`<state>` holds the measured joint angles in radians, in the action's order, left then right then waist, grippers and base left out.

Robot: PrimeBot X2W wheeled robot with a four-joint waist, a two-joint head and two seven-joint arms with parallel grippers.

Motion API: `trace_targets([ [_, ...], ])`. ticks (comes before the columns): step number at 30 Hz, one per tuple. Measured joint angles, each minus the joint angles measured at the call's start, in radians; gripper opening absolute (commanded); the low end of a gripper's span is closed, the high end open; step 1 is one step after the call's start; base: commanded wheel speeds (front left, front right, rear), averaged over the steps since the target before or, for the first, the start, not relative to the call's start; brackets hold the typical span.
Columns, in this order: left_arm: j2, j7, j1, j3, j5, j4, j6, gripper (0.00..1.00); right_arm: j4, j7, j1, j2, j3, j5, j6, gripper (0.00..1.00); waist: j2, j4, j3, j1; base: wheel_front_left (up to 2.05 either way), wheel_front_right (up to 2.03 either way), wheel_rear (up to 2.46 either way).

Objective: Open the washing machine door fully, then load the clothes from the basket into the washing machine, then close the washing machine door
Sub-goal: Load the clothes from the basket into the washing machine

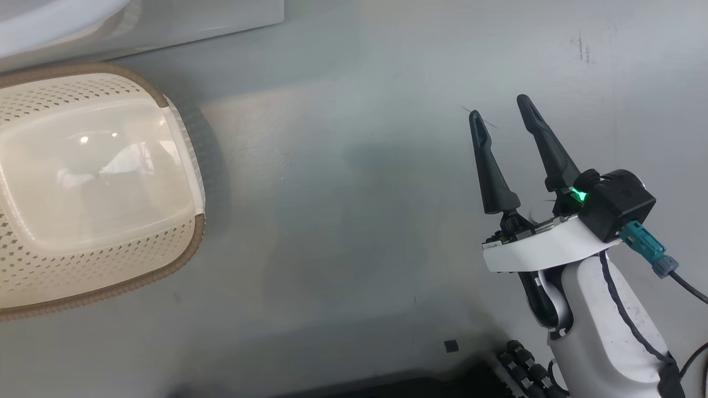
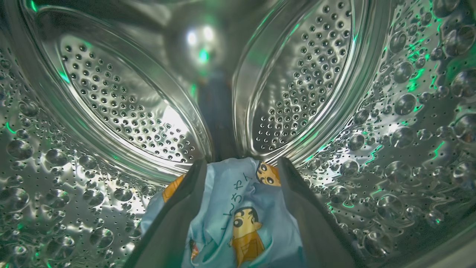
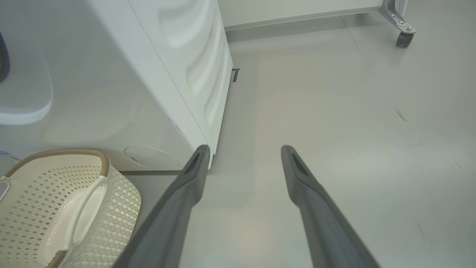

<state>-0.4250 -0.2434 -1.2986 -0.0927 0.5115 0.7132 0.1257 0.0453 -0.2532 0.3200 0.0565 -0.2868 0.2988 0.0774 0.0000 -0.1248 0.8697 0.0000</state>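
1. Clothes [image 2: 238,212] are seen in the left wrist view lying between the two dark fingers [image 2: 173,223] of the left end effector [image 2: 241,165]. The fingers are spread wide apart. The gap is filled by the fabric, and whether it is pressed by either finger cannot be told.
2. The clothes are shown as bunched light blue fabric, printed with a cartoon boy's face, orange-brown patches and a line of dark characters.
3. Beyond the fingertips, the clothes are surrounded by the perforated steel drum [image 2: 122,111], so they are placed inside the washing machine [image 3: 111,74]. Green glints are reflected in the metal.
4. In the head view, the right end effector [image 1: 499,106] is held above the grey floor [image 1: 332,221], with its fingers spread.
5. The basket [image 1: 83,265] is set on the floor, well apart from it to the left. Its cream-white perforated sides, brown rim and glossy bare bottom are shown.
6. Farther back, in the right wrist view, the white front of the washing machine is seen just behind the basket.
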Motion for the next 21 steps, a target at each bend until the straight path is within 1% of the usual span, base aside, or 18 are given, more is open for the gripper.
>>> trace_targets([
  [14,0.024,-0.014,0.123,-0.024,0.015,0.008,0.000,1.00,0.015,0.000,0.014,0.000,0.028,0.000,0.000,1.00,0.0000,0.027,-0.084,0.0000,0.00,0.00,0.00],
  [21,0.030,-0.014,0.202,0.015,0.021,-0.048,0.000,1.00,0.035,0.000,0.014,0.000,0.039,0.000,0.000,1.00,0.0000,0.043,-0.148,0.0000,0.00,0.00,0.00],
])
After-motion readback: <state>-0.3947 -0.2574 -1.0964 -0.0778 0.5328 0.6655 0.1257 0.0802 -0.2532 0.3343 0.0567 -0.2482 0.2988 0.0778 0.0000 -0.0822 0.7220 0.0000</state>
